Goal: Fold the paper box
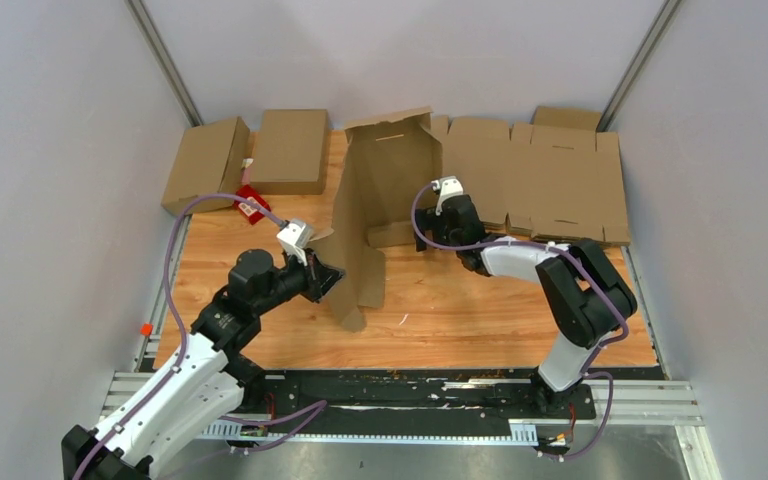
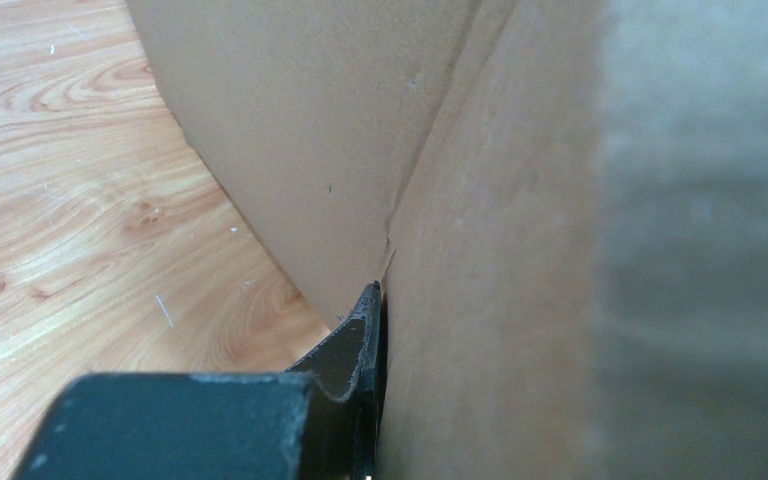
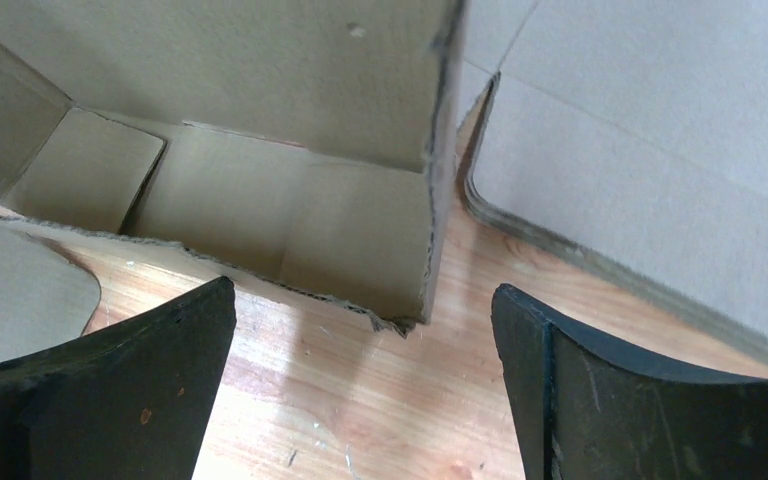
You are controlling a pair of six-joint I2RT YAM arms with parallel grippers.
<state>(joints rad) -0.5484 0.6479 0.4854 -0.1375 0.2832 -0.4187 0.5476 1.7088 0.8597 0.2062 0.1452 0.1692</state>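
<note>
Left gripper pinches a flap of the upright brown corrugated cardboard box; right gripper gapes empty. Light, stiff panels likely favour edge grips.

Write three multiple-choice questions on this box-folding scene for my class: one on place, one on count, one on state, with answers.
1. Where do the flat cardboard sheets lie? A. far right of the table B. near left corner C. across the arm bases
2. How many closed boxes sit at the far left? A. one B. two C. four
3. The right gripper, beside the half-folded box, is: A. clamped on a sheet B. open, holding nothing C. shut on nothing
Answers: 1 A, they cover the table's far right end; 2 B, two sit side by side; 3 B, its fingers stand wide apart over the table.
</note>
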